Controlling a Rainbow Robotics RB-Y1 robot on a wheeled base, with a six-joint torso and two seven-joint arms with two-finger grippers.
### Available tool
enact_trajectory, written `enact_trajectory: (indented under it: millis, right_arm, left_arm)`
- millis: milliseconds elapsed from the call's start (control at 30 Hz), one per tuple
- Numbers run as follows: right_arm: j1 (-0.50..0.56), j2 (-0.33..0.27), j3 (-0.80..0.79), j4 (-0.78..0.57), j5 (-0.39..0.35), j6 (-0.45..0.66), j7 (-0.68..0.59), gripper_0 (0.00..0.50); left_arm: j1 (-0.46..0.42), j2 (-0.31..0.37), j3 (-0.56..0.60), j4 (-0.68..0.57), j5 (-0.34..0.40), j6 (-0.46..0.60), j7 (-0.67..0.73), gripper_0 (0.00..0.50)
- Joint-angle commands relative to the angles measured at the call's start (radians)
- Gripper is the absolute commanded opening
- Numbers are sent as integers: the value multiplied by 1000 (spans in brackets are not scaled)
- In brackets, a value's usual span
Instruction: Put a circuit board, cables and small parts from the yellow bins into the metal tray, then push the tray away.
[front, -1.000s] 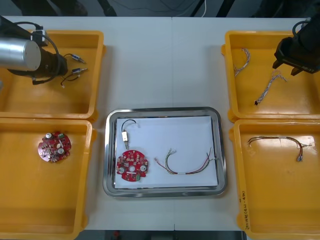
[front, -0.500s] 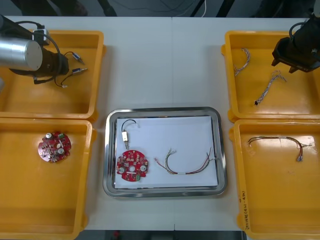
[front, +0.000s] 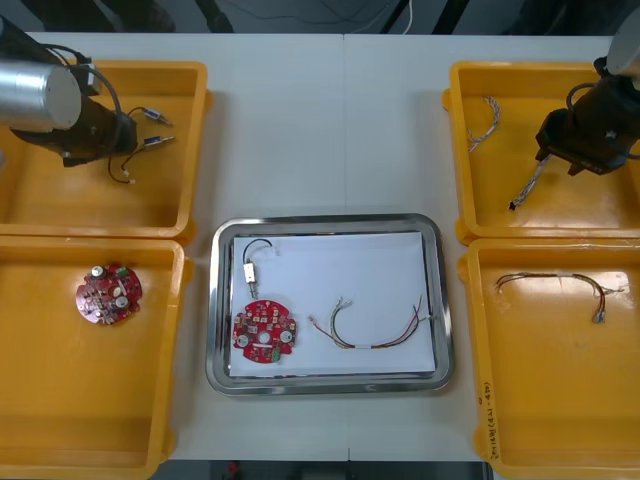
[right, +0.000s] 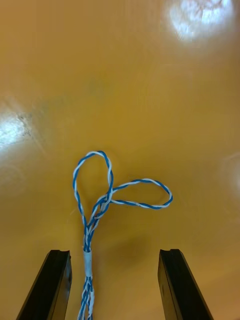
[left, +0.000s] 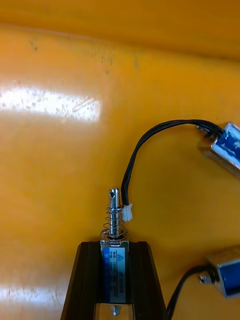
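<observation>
Front view: pinching small silvery metal part (left: 115, 212) in left gripper (left: 114, 246), upper left; straddling twisted blue-white cable (right: 95, 205) with wide-spread right gripper (right: 114, 253), upper right; missing both from shiny metal tray (front: 441, 300) holding round red circuit board (front: 264, 333)

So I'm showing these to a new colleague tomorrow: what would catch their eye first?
Probably the metal tray mid-table, already holding a red circuit board, a cable and a small metal part. Then the left tool, shut on a small metal part in the far left bin, and the right tool, open over a twisted blue and white cable in the far right bin.
</observation>
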Motion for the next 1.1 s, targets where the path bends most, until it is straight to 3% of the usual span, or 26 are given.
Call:
enact_trajectory:
  millis: [33,500,933,1100]
  right_arm:
    - [-54,-2,-27,12,-17,-16,-51,500]
    - [-40,40,-34,12,-6,-50,-84,500]
    - [-1,46,-22,12,-14,-71,-68,500]
    - [17,46,-16,12,-43,-73,-64,500]
  left_arm:
    - [-30,32,66,-70,9,85,-93,0]
    - [-19,70,187,-224,-14,372,-101,0]
    - [111,119,261,-512,-12,590,-64,0]
    - [151,122,272,-632,-11,663,14,0]
